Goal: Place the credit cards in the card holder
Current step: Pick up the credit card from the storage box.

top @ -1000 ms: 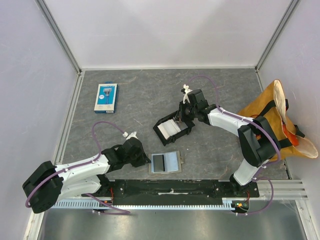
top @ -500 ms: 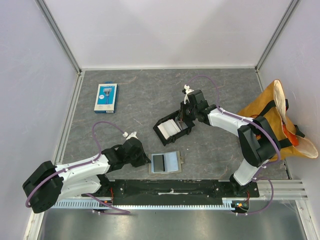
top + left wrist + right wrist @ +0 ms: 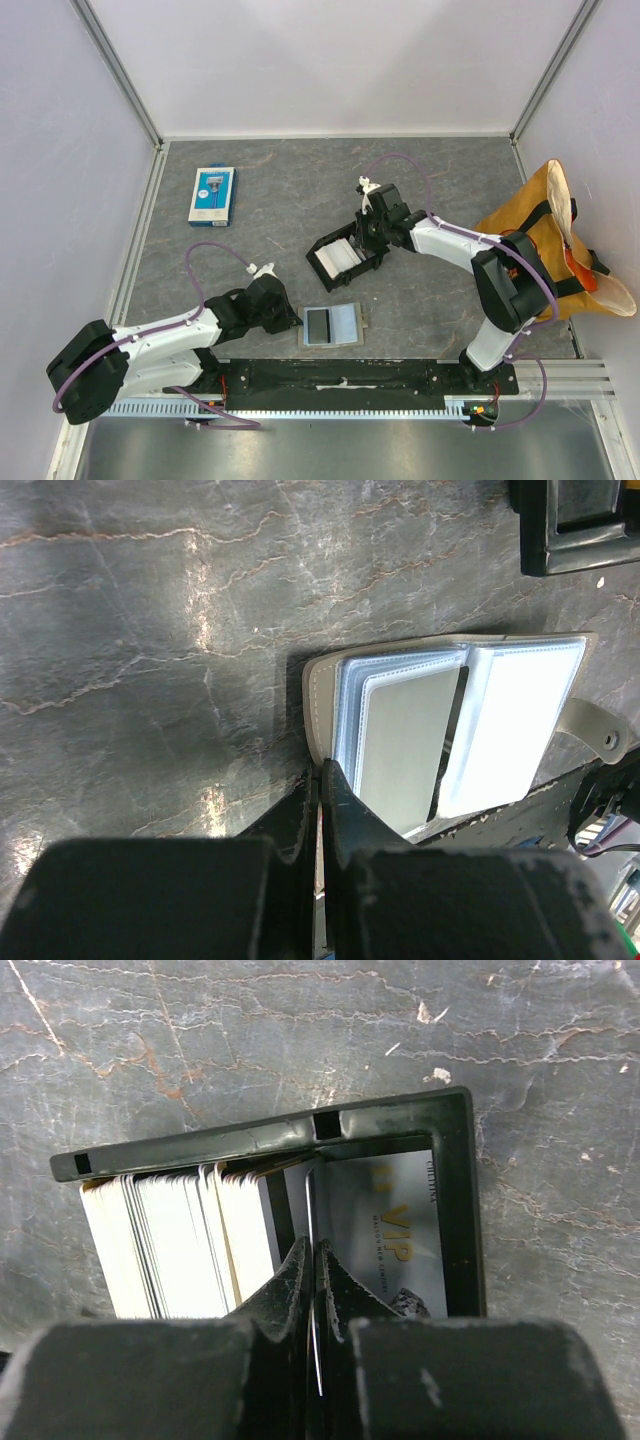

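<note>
Credit cards [image 3: 170,1250] stand on edge in the left part of a black tray [image 3: 260,1138] at mid-table, beside a grey VIP card [image 3: 385,1235] lying flat in its right part. The right gripper [image 3: 312,1255] reaches into the tray, its fingers pinched almost together on a single card [image 3: 309,1205] seen edge-on. Nearer the arm bases the card holder [image 3: 450,730] lies open on the table, and the left gripper [image 3: 320,780], fingers pressed together, touches its edge.
</note>
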Tool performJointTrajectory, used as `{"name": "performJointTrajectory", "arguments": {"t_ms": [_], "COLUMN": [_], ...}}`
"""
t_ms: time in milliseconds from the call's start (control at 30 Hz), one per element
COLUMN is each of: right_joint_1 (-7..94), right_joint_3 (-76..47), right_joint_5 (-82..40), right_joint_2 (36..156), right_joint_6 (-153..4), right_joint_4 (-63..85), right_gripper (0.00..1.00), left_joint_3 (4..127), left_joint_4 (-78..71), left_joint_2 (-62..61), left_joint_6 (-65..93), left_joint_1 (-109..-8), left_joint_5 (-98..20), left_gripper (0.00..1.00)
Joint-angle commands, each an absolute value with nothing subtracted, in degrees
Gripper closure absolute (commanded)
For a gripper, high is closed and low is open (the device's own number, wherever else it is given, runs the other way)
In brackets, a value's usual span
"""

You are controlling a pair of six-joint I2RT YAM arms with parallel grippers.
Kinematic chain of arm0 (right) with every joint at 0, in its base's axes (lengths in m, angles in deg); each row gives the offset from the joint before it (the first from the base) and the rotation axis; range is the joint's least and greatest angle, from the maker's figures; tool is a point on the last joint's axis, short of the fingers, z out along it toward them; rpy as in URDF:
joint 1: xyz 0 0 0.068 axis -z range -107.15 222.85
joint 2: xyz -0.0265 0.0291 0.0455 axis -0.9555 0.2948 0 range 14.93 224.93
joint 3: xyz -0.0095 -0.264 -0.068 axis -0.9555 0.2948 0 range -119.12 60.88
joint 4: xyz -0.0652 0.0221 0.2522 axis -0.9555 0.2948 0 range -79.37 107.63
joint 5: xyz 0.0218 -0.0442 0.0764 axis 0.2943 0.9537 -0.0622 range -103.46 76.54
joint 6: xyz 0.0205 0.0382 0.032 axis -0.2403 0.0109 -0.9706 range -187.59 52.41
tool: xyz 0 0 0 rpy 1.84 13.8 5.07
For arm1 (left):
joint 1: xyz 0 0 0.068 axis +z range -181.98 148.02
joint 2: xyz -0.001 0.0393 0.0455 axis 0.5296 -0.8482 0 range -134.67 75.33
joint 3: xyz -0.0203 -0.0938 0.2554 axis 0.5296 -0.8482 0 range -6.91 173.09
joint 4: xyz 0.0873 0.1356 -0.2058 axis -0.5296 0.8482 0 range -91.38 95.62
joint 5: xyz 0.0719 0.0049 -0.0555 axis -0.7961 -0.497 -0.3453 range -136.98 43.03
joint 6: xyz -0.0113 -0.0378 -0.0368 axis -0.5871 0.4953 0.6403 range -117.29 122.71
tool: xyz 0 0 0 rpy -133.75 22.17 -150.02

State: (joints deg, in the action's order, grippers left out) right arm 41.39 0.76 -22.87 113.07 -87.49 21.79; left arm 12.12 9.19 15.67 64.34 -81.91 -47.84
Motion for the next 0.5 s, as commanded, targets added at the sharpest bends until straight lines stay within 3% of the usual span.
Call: {"name": "performJointTrajectory", "arguments": {"t_ms": [0, 467], "right_joint_1": [39.81, 36.21], "right_joint_3": [-2.39, -5.91], "right_joint_5": [-19.54, -6.36], "right_joint_2": [112.31, 102.2], "right_joint_6": [-84.82, -81.03], "right_joint_4": [24.16, 29.08], "right_gripper": [0.97, 1.0], "left_joint_3": [13.75, 13.84], "left_joint_4": [8.38, 8.03], "left_joint_2": [15.3, 15.3], "left_joint_6": [62.04, 61.86], "left_joint_1": [-81.64, -81.64], "left_joint_5": [-47.24, -47.24], "left_gripper": [0.98, 0.98]}}
